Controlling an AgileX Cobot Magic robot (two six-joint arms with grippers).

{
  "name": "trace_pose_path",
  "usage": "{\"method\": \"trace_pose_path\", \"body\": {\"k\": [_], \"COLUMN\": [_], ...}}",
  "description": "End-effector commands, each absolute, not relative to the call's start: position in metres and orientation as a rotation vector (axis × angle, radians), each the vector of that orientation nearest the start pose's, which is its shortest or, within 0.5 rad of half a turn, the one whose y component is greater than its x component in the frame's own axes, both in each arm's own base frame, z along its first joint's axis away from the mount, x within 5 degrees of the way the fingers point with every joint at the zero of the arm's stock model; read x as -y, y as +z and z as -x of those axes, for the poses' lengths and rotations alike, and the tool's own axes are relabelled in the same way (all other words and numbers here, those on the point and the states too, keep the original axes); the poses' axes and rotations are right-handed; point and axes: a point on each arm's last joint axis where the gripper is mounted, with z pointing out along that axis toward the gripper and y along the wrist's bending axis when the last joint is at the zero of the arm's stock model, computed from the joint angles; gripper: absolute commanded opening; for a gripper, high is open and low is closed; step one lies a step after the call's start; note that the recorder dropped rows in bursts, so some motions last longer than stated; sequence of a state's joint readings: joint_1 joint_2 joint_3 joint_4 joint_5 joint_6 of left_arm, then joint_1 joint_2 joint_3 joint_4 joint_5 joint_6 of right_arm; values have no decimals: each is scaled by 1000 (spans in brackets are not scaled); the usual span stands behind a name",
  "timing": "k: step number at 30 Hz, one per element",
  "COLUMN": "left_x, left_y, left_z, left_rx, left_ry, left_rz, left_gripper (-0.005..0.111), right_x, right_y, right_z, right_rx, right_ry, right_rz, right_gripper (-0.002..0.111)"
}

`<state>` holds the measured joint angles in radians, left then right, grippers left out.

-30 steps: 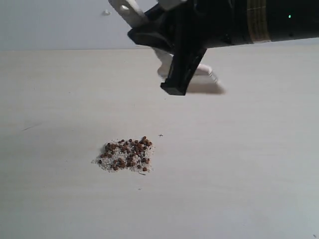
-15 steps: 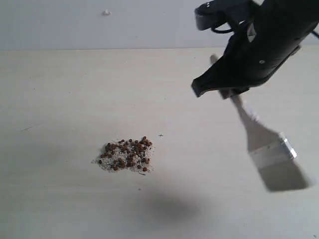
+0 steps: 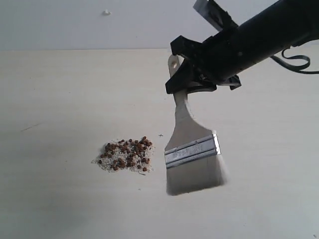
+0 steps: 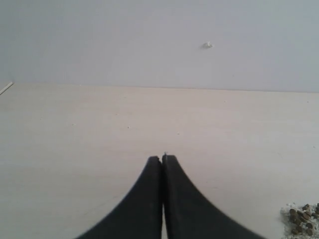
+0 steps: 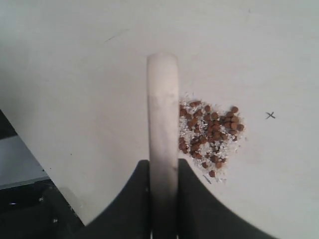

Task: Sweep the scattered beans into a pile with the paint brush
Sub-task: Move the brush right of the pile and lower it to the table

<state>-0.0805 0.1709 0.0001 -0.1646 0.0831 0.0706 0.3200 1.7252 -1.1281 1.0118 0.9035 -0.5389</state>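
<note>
The beans lie gathered in one pile [image 3: 125, 154], reddish-brown among off-white grains, on the pale table. My right gripper [image 3: 192, 82] is shut on the pale wooden handle of the paint brush [image 3: 192, 151]. The brush hangs bristles down just right of the pile, and whether the cream bristles touch the table I cannot tell. In the right wrist view the handle [image 5: 162, 109] runs out between the black fingers [image 5: 197, 199], with the pile [image 5: 209, 134] beside it. My left gripper [image 4: 162, 158] is shut and holds nothing; the pile's edge [image 4: 301, 219] shows in that view's corner.
A small x mark [image 3: 160, 135] sits on the table just behind the pile's right side. A faint dark scratch [image 3: 30, 127] lies at the far left. A tiny white bit [image 3: 106, 12] sticks to the back wall. The table's edge [image 5: 30, 149] shows in the right wrist view.
The right arm has swung the brush from the right side leftward, and it now hangs upright close to the pile. The pile and the left gripper have not changed.
</note>
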Motion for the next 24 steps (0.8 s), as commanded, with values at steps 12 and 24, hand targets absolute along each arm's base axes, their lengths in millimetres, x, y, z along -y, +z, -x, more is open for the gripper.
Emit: {"method": "trace_pose_path", "body": {"k": [12,24], "left_x": [7,7], "left_y": [196,196], "left_z": [-69,-69], "left_rx": [-1730,-1730], "left_ry": [-144,-144], "left_rz": [7,7], "left_gripper": [0,0], "right_x": [-171,-166], "right_y": [163,135], "right_z": [-310,-316], "right_rx": [-2741,-2791], "right_ry": [1035,899], "right_rz": [53,67], "right_gripper": [0,0]}}
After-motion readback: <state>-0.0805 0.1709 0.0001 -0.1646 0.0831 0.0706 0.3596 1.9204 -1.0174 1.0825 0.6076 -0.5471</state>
